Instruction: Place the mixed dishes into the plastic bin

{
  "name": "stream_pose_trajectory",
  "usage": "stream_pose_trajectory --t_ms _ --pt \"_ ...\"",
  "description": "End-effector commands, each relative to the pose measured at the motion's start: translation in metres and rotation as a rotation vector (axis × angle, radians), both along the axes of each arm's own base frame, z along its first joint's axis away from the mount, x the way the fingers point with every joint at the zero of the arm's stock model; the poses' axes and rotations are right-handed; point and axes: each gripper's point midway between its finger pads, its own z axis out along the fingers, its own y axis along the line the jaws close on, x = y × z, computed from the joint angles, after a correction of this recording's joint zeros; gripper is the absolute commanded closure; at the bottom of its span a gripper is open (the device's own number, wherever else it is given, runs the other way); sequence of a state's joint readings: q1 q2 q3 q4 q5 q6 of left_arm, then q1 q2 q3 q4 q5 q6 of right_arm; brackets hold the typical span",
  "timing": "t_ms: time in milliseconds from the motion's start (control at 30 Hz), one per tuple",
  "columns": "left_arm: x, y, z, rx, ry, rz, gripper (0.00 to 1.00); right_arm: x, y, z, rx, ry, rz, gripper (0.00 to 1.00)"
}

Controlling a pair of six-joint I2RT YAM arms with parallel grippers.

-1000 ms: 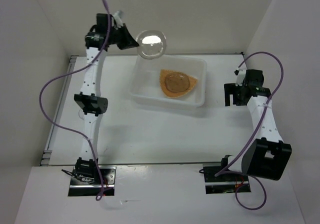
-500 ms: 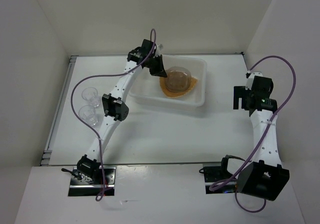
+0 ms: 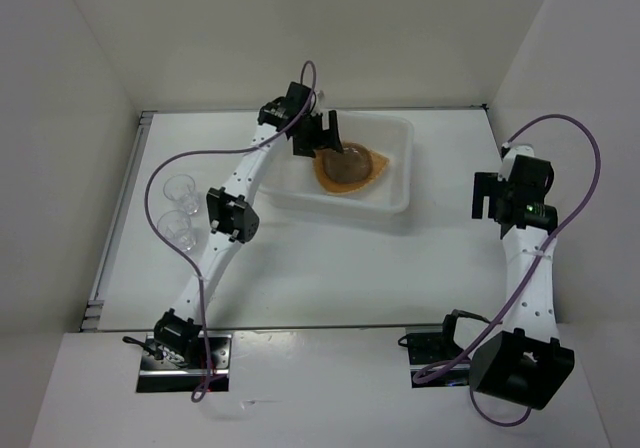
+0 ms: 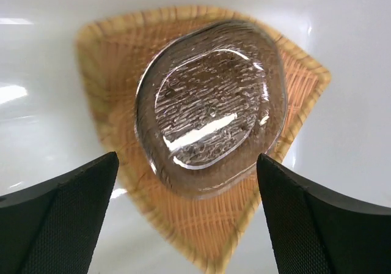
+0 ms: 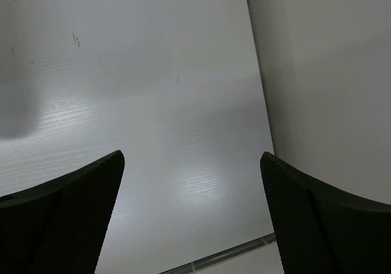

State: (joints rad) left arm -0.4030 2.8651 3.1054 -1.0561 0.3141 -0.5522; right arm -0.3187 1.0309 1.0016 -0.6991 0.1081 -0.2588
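Far off to the left claw's left, a clear cup (image 3: 181, 187) and a second cup (image 3: 174, 228) stand on the worktop (image 3: 330, 268), close together and well apart from the bin (image 3: 335, 204). Now the left claw (image 4: 186, 155): it hovers over the bin, fingers spread wide, gripping nothing. Directly beneath it, the speckled oval dish (image 4: 211, 106) sits on the woven orange plate (image 4: 110, 60), and the plate lies on the bin's floor. Over to the right, the right claw (image 5: 192, 158) hangs above the worktop, close to the side wall (image 5: 330, 72) and well apart from the bin. Its fingers are wide too, with nothing between them.
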Motion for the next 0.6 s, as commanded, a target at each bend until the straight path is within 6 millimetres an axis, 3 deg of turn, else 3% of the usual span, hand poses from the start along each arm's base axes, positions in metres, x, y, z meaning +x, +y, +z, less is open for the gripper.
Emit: stream_pose_trajectory --t_ms 0,33,100,133,167,200,267,300,333,367,400,533,567 --pt "0.014 0.042 0.159 0.064 -0.39 0.086 0.0 0.01 -0.001 0.004 -0.006 -0.049 0.0 0.04" --pt "0.008 0.064 0.202 0.072 -0.453 0.156 0.0 0.011 0.002 0.004 -0.006 -0.049 0.011 0.04" --pt "0.008 0.134 0.221 0.168 -0.436 0.373 0.0 0.013 0.002 0.002 -0.008 -0.052 0.024 0.04" --pt "-0.001 0.161 0.241 0.161 -0.429 0.471 0.0 0.017 0.005 0.001 -0.008 -0.053 0.036 0.04" --pt "-0.011 0.184 0.236 0.195 -0.374 0.516 0.0 0.016 0.005 -0.003 -0.006 -0.045 0.036 0.04" --pt "-0.015 0.222 0.241 0.208 -0.352 0.588 0.0 0.018 0.009 -0.006 -0.002 -0.035 0.05 0.04" --pt "-0.02 0.252 0.236 0.24 -0.307 0.601 0.0 0.02 0.012 -0.008 0.001 -0.026 0.06 0.04" --pt "-0.028 0.282 0.242 0.247 -0.288 0.662 0.0 0.02 0.012 -0.008 0.001 -0.026 0.06 0.04" --pt "-0.032 0.297 0.22 0.28 -0.21 0.678 0.0 0.021 0.015 -0.008 0.001 -0.026 0.073 0.04" --pt "-0.035 0.31 0.212 0.295 -0.176 0.699 0.0 0.022 0.015 -0.011 0.004 -0.017 0.073 0.04" --pt "-0.042 0.337 0.21 0.32 -0.152 0.756 0.0 0.023 0.018 -0.011 0.004 -0.017 0.083 0.04" --pt "-0.065 0.387 0.161 0.408 0.034 0.892 0.0 0.023 0.018 -0.011 0.004 -0.017 0.083 0.04" --pt "-0.067 0.391 0.159 0.408 0.036 0.901 0.0 0.024 0.018 -0.009 0.001 -0.026 0.083 0.04"
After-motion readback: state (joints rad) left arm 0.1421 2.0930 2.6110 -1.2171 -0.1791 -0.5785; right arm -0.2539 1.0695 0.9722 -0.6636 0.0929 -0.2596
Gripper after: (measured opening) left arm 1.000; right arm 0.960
